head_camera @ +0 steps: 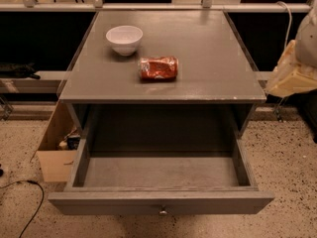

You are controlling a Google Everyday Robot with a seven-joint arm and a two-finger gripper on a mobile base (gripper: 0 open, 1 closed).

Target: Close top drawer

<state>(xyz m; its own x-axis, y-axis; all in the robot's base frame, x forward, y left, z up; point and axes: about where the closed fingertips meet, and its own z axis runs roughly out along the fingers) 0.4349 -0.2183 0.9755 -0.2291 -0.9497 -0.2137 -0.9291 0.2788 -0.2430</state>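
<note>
The top drawer (161,202) of the grey cabinet is pulled fully out toward me. Its grey inside is bare, and a small round metal knob (162,211) sits at the centre of its flat front panel. My gripper (291,72) is the cream-coloured part at the right edge of the view. It hangs beside the cabinet's right side above tabletop height, well above and to the right of the drawer front, and touches nothing that I can see.
On the cabinet top (208,58) stand a white bowl (124,38) and a crumpled red soda can (158,67). An open cardboard box (53,152) sits on the speckled floor to the left. A black cable (27,202) lies at the lower left. A rail runs behind the cabinet.
</note>
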